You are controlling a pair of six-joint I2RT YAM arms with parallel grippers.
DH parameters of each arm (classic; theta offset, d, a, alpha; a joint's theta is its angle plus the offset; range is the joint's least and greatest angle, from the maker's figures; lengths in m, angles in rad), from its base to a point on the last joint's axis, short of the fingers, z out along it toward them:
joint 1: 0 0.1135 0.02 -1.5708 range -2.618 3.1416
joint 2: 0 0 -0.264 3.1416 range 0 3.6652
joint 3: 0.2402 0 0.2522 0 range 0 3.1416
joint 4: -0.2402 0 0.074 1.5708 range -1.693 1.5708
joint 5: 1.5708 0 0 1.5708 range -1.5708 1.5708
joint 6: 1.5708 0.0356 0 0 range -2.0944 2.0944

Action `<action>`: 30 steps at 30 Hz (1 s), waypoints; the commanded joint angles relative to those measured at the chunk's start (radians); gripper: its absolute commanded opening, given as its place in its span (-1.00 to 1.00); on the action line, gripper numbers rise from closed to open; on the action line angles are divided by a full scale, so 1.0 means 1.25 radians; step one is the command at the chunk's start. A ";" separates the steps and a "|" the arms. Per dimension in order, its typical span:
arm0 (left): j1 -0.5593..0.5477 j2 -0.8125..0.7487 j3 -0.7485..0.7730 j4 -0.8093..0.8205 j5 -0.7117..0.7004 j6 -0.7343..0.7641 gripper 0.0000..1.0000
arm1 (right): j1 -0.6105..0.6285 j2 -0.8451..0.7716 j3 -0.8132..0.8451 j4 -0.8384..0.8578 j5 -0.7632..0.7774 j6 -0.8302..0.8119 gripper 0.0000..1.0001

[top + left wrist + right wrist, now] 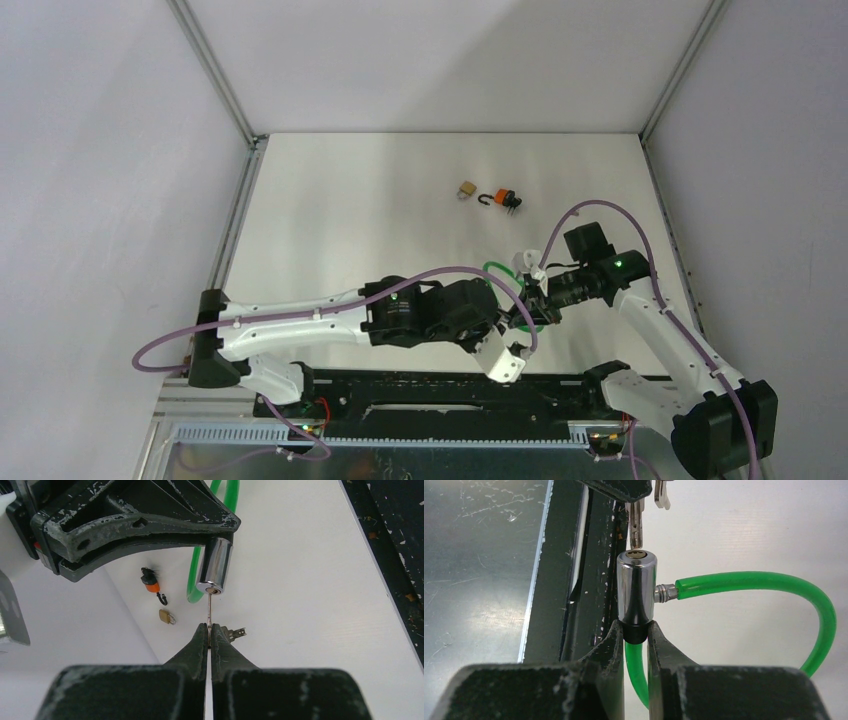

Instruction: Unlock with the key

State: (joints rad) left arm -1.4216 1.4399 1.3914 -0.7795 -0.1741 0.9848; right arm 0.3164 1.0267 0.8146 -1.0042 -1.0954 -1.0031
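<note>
White table (350,220); brass padlock (466,188), maybe orange lock (503,198), beyond key (636,522) and cable lock (636,590)

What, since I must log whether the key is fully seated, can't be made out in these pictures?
1. How far the key will go in: its tip is still just outside the lock cylinder.
2. Key head: in the left wrist view, hidden inside the left gripper; in the right wrist view, hidden by the left gripper's finger.
3. Top view: the key is too small to pick out.
4. Brass padlock: too small to tell whether locked.
</note>
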 commanded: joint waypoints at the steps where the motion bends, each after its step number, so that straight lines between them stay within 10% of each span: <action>1: -0.006 -0.002 -0.009 0.024 -0.012 0.017 -1.00 | -0.005 0.000 0.034 -0.002 -0.039 -0.006 -1.00; 30: -0.012 -0.003 -0.036 0.045 -0.025 0.023 -1.00 | -0.011 -0.002 0.034 0.002 -0.044 0.000 -1.00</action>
State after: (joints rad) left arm -1.4246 1.4399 1.3613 -0.7601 -0.1921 0.9962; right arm 0.3054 1.0271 0.8146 -1.0157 -1.1000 -1.0023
